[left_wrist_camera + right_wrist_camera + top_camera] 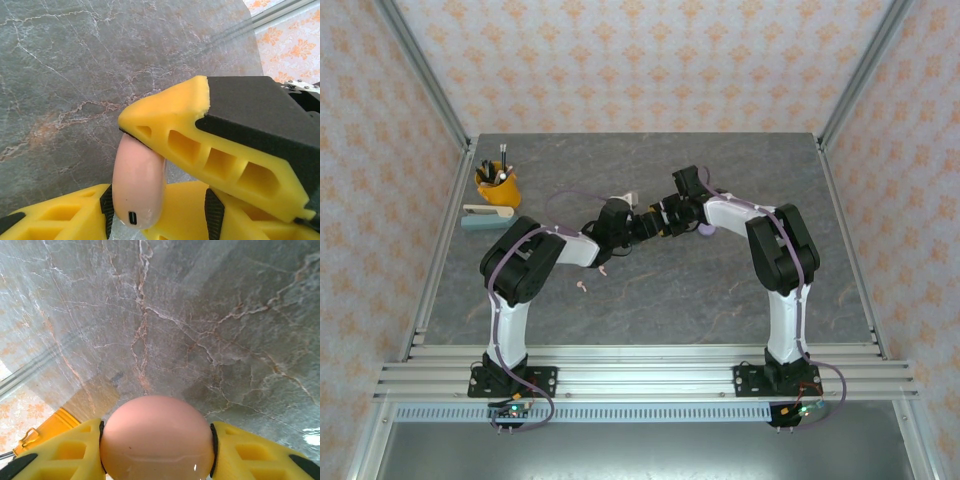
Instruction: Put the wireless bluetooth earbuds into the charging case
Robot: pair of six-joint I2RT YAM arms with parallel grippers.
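Note:
My right gripper (157, 452) is shut on a pale pink charging case (157, 435), one pad on each side of its round body. In the left wrist view the same case (139, 185) stands edge-on with its charging port toward the camera. The right gripper's upper finger (200, 145) presses on the top of the case. My left gripper (159, 220) is open around it, its left pad touching the case. Both grippers meet above mid-table, left gripper (623, 222) facing right gripper (657, 222). Two pale pink earbuds (603, 268) (583, 285) lie on the table near the left arm.
A lilac case (706, 230) lies just in front of the right arm. A yellow cup with pens (498, 186) and a pale block (485, 217) stand at the far left. A small white camera part sits on the left gripper. The grey marble table (650, 310) has metal rails along its sides.

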